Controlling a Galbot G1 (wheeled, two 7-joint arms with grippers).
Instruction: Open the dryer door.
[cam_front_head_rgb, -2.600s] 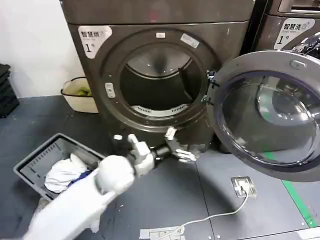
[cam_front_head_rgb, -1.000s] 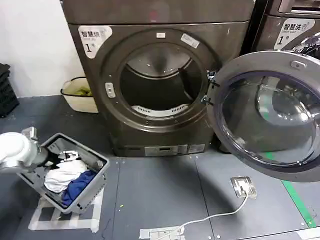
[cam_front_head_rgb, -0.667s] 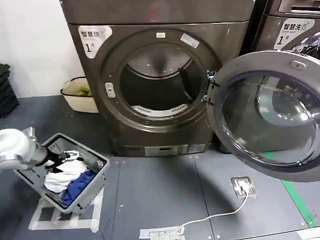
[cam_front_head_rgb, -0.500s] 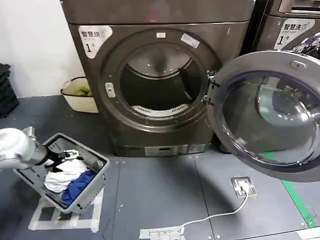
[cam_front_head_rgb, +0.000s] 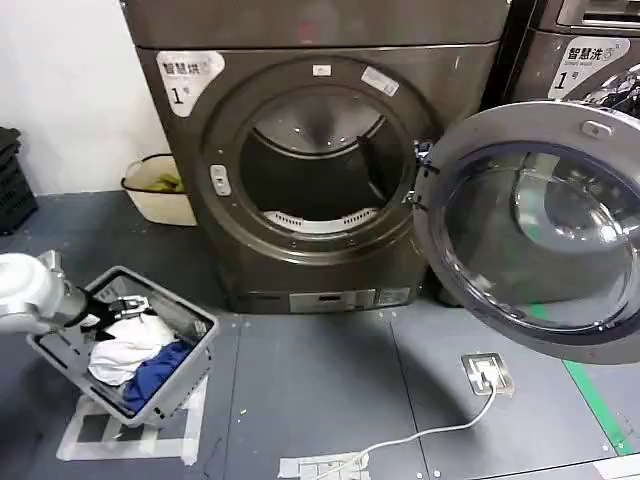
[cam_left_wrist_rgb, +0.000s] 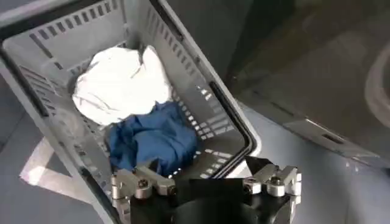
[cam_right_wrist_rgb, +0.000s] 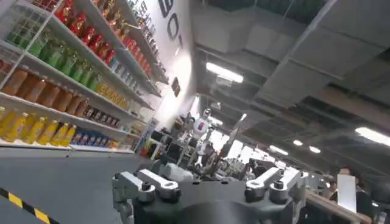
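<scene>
Grey floor tiles, marked here and there with pale tape, were seen running up to the dark machines at the back. Nearest of all, the left gripper (cam_front_head_rgb: 128, 303) was held low over the grey laundry basket (cam_front_head_rgb: 60, 345), its fingers spread apart and nothing between them; in the left wrist view the same left gripper (cam_left_wrist_rgb: 205, 182) hung just above the basket rim, with a white cloth (cam_left_wrist_rgb: 119, 82) and a blue cloth (cam_left_wrist_rgb: 152, 139) lying in the basket beyond it. The right gripper (cam_right_wrist_rgb: 207, 184) was seen in its own wrist view, pointed away at shelves and ceiling lights, likewise spread and empty.

Farther off from the left gripper, across the floor and to its right, a white cable and small floor plate (cam_front_head_rgb: 487, 372) were noted. Beyond these, the dryer door (cam_front_head_rgb: 535, 230) was found well apart from both grippers, already swung wide on its hinge, leaving the drum opening (cam_front_head_rgb: 318, 165) uncovered.

The door was judged stiff and fairly heavy, its chrome ring smooth and likely slippery, its dark glass centre best left untouched. A hold at the free rim, opposite the hinge, was judged to give the most leverage; the task appeared essentially done. Behind, a cream bin (cam_front_head_rgb: 160, 188) stood beside the dryer.
</scene>
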